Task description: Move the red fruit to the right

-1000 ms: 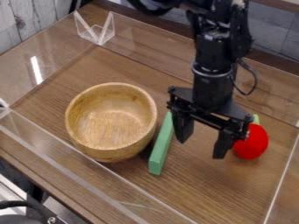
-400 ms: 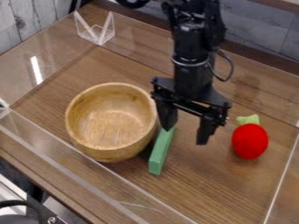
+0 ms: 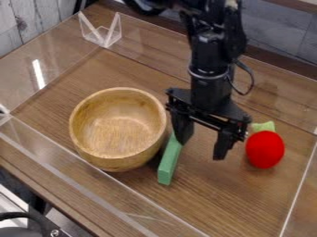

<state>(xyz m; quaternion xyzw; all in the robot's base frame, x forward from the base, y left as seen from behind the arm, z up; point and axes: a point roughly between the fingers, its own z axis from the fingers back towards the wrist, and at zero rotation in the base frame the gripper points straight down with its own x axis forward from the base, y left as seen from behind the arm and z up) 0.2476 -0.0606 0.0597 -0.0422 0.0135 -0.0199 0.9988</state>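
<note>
The red fruit [image 3: 264, 148], a small round toy with a green leaf at its top, lies on the wooden table near the right side. My gripper [image 3: 205, 146] hangs just left of it, pointing down, its two black fingers spread apart with nothing between them. Its left finger stands over the top end of a green block [image 3: 171, 159]; its right finger is a short gap from the fruit, not touching it.
A wooden bowl [image 3: 118, 128] sits left of the gripper, with the green block lying beside its right rim. Clear acrylic walls [image 3: 50, 65] fence the table on all sides, and a clear folded stand [image 3: 100, 31] sits at the back left.
The gripper drew away from the red fruit to the left, then came back slightly right and lower. It stayed open. The fruit has not moved.
</note>
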